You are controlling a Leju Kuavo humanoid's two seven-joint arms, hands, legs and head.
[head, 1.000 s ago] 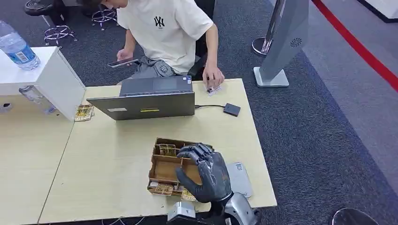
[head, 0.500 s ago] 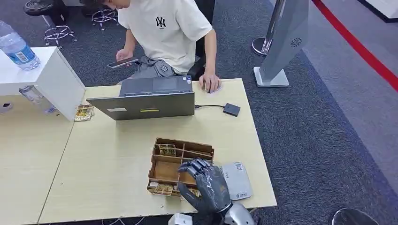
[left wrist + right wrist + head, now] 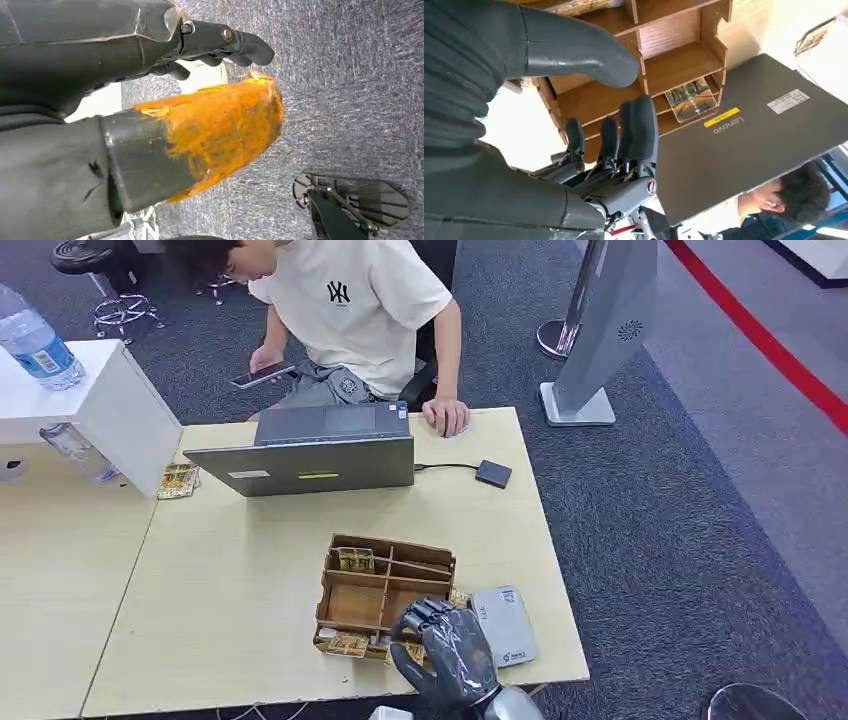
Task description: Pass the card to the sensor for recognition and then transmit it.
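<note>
Your right hand [image 3: 447,647] hangs over the near edge of the table [image 3: 240,590], right above the front of the wooden box [image 3: 383,590]. Its fingers [image 3: 639,131] are spread a little and bent, and you can see nothing held between them. In the right wrist view the thumb [image 3: 579,47] and the fingers sit apart, with the open wooden shelves of the box showing past them.

Cards lie close by. One card [image 3: 690,98] with a picture on it rests in a far slot of the box, beyond your fingertips. More cards [image 3: 348,643] sit in the front row of the box, just beside your fingers, on the side of the thumb. You are not touching any of them, as far as the pictures show.

The flat grey sensor [image 3: 503,623] lies on the table just beside your right hand, on its outer side.

Farther past your fingers stands a laptop [image 3: 315,453], and behind it sits a person [image 3: 350,310] with one hand on the table. A small black box [image 3: 494,474] on a cable lies near the laptop.

Your left hand [image 3: 150,100] hangs down over the carpet. Its thumb has an orange tip [image 3: 225,130], and its fingers [image 3: 235,42] are apart from the thumb, with nothing in them.
</note>
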